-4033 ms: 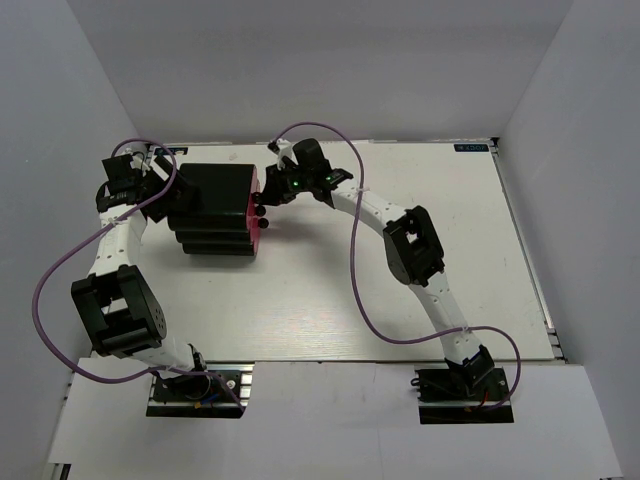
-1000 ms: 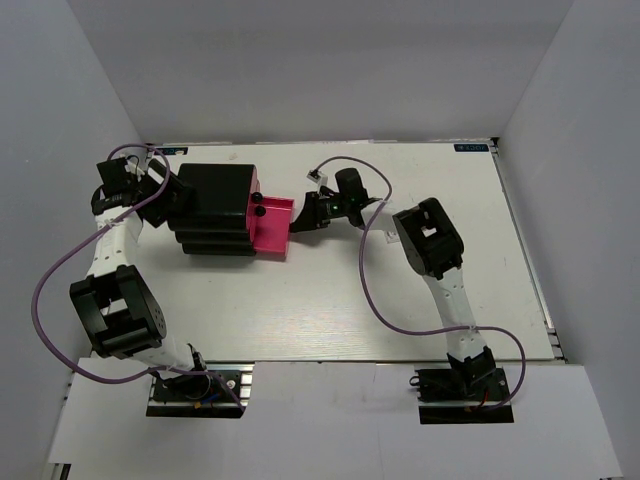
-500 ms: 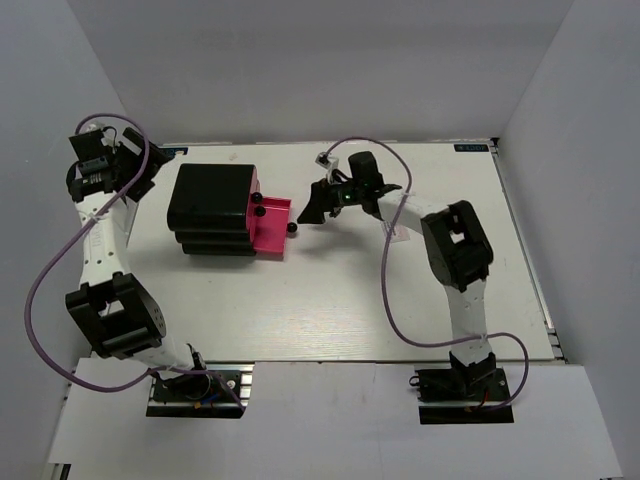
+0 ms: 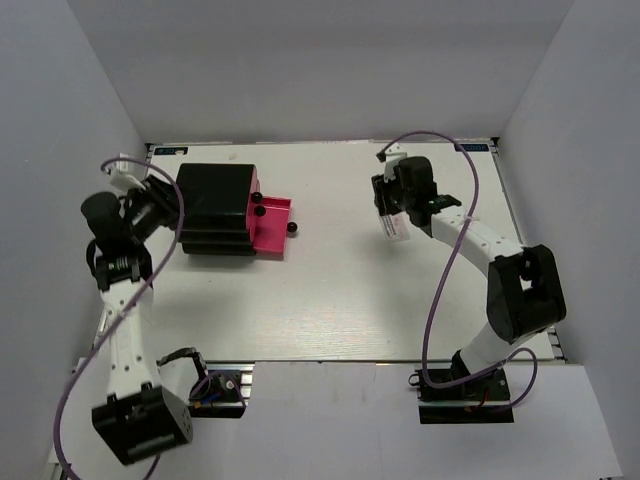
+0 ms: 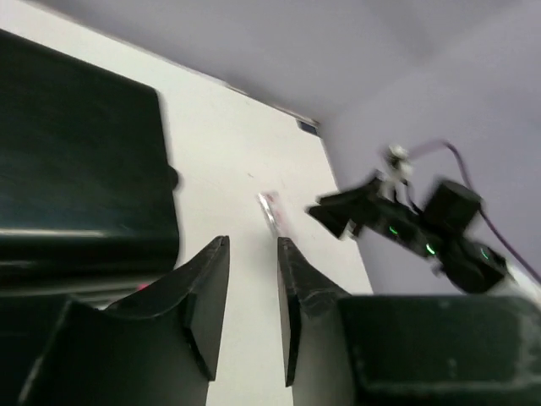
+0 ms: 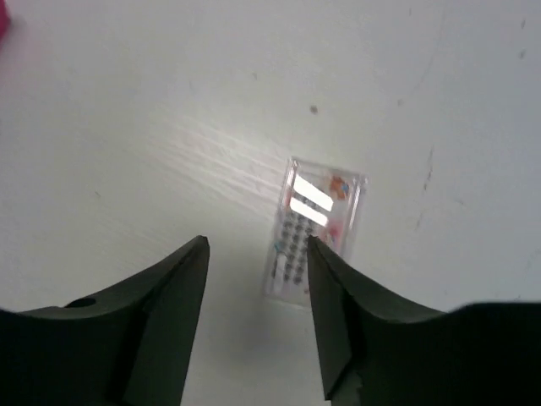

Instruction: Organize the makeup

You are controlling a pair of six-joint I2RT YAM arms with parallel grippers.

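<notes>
The only makeup in view is a small clear packet with red print [image 6: 314,228], lying flat on the white table right of centre [image 4: 393,227]. My right gripper [image 6: 256,254] hangs over its near end, open and empty, with the right fingertip overlapping the packet's edge. From above, that gripper [image 4: 392,203] sits just behind the packet. My left gripper [image 5: 254,254] is raised beside the black box [image 5: 76,169], its jaws a narrow gap apart with nothing between them. It [image 4: 152,203] points across the box's left end, and the packet [image 5: 270,209] shows far off.
The black box [image 4: 213,200] stands at the back left with one pink drawer [image 4: 270,230] pulled out to the right, black knobs [image 4: 293,229] on the fronts. Grey walls close in the left, back and right sides of the table [image 4: 330,300].
My right gripper has left the pink drawer and swung right to hang over the packet. The left arm has lifted off the box's side and come back beside it, jaws narrower.
</notes>
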